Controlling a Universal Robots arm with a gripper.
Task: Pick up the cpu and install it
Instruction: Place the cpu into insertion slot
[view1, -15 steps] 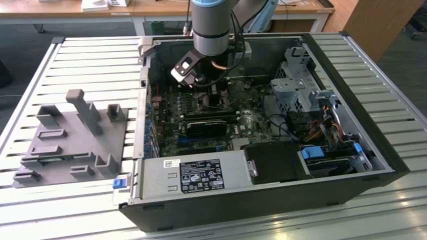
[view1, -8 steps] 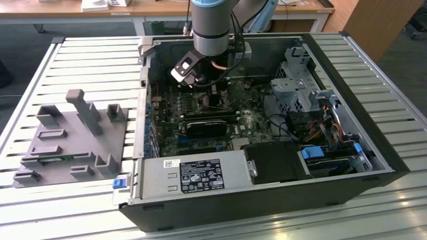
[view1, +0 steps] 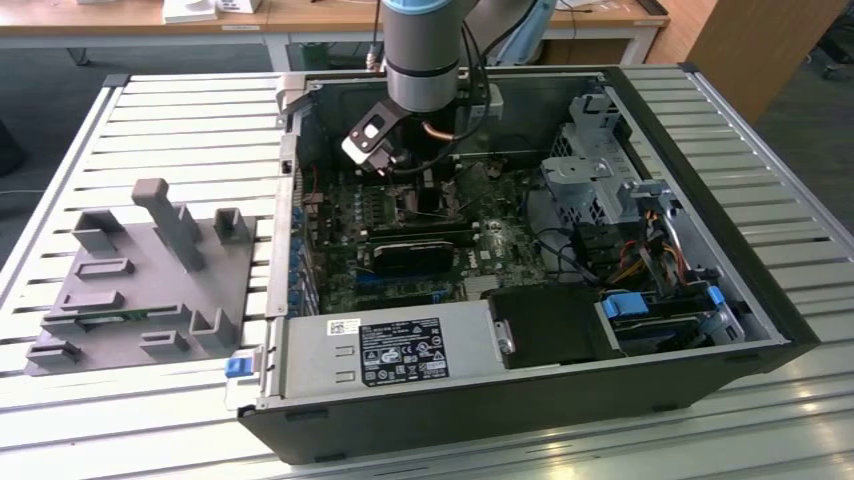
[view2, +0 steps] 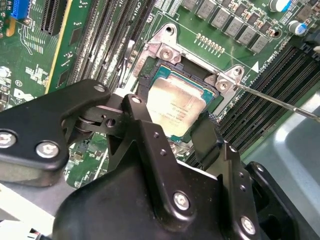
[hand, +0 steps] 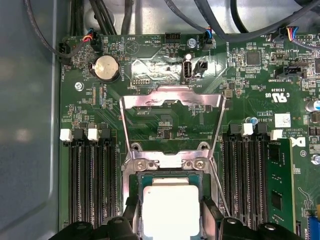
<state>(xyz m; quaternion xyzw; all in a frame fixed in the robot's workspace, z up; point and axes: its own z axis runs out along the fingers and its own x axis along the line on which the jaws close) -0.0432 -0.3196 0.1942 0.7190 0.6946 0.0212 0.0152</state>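
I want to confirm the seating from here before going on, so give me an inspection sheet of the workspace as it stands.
Surface: slatted silver metal table, carrying the open black computer case.
Job's things: flat square silver-topped cpu lies within the socket frame on the green motherboard; shiny metal retention plate is flipped up.
Clutter: grey plastic fixture with posts at the exterior view's left of the case.
Pincer: black pincer low over the cpu; grip cannot be judged.
Cables: black cables beyond the board's edge; coloured wires by the drive cage.
Surroundings: wooden desks behind the table.
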